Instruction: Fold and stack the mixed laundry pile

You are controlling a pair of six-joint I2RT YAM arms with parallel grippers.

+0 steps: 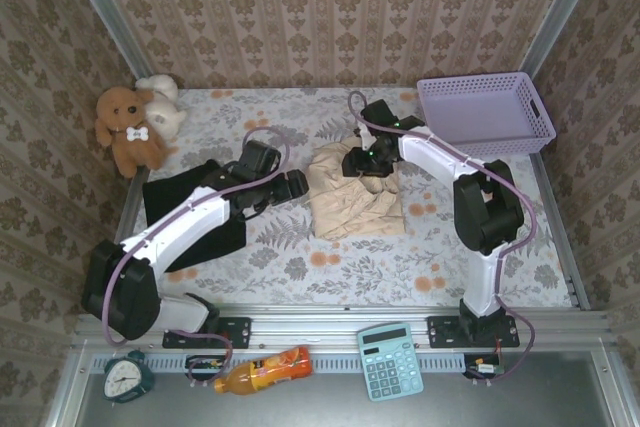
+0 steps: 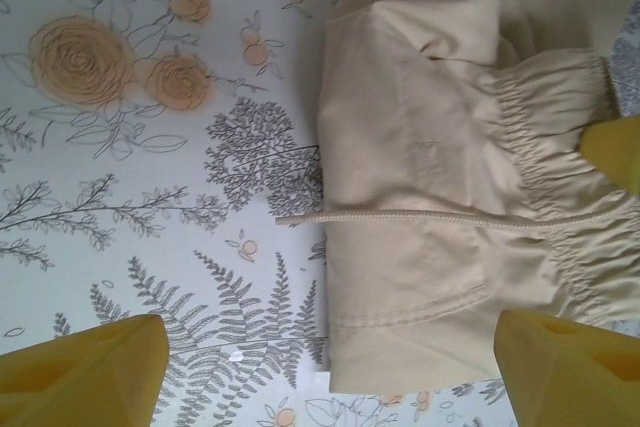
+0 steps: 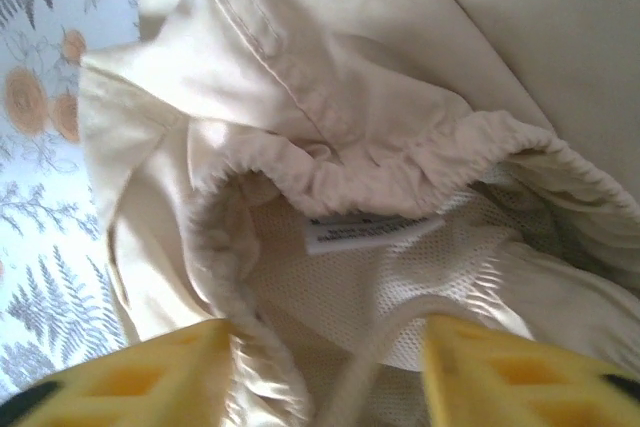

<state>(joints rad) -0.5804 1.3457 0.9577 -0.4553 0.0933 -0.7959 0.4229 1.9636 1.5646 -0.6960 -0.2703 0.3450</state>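
The pale beige garment [image 1: 355, 197], a pair of shorts with an elastic waistband and a drawstring [image 2: 400, 217], lies roughly folded mid-table. The black garment [image 1: 190, 209] lies flat to its left, partly under my left arm. My left gripper [image 1: 296, 185] hovers at the beige piece's left edge. Its jaws are wide open [image 2: 330, 377], with the garment's corner [image 2: 420, 327] lying between them ungripped. My right gripper [image 1: 365, 161] sits at the waistband end. Its yellow fingers [image 3: 150, 377] stand apart [image 3: 335, 377], with the waistband [image 3: 400, 162], mesh lining and cord between them.
A lavender mesh basket [image 1: 488, 113] stands at the back right. A brown plush bear [image 1: 128, 129] and a cream plush [image 1: 165, 99] sit at the back left. A calculator [image 1: 390, 360], a bottle [image 1: 265, 370] and an alarm clock [image 1: 128, 378] lie on the front ledge.
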